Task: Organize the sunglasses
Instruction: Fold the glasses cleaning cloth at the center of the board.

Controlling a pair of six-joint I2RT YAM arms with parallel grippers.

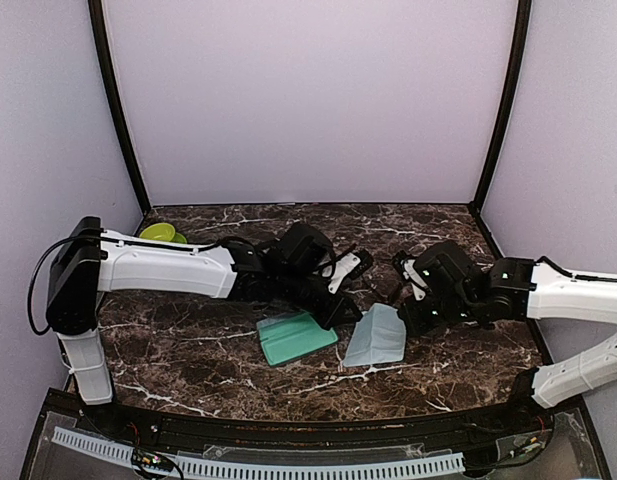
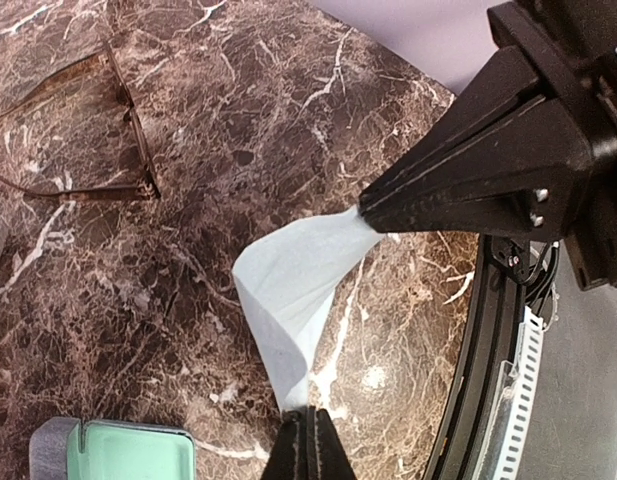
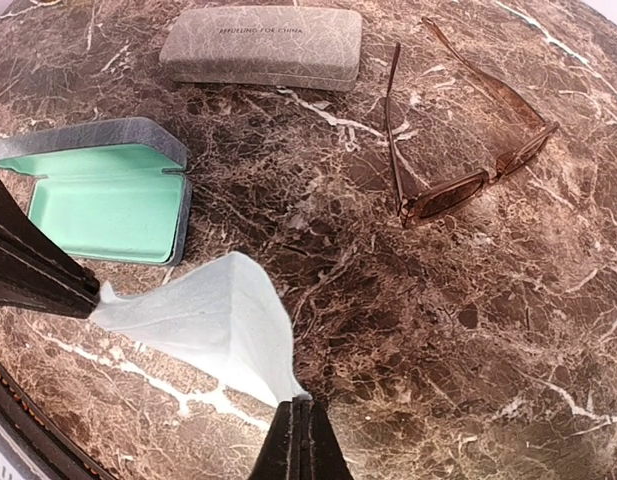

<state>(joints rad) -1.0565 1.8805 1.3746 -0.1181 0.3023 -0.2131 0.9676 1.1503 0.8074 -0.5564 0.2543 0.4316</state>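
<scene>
Left gripper (image 2: 300,442): fingers pressed together, pinching one corner of the light blue cloth (image 2: 288,290) at the bottom of its own wrist view.
Right gripper (image 3: 300,438): fingers also pressed together, pinching another corner of the same cloth; in the left wrist view its black fingertips bite the cloth end at the upper right.
Cloth state: it hangs stretched between the two grippers, above the table (image 3: 468,330), with a soft fold in the middle. I cannot tell if its lower edge touches the marble.
Sunglasses (image 3: 458,150): one pair with a brown translucent frame, lying on the marble with both temples spread open. It is beyond the cloth, free of both grippers, and to the right of the closed case in the right wrist view.
Open case (image 3: 108,205): grey outside, mint green inside, lid folded back, nothing inside. It lies flat, near the cloth on the left-arm side.
Closed case (image 3: 260,47): grey, rectangular, shut, at the far side, apart from the sunglasses.
Green object (image 1: 163,232): yellow-green, half hidden behind the left arm at the far left corner; I cannot tell what it is.
</scene>
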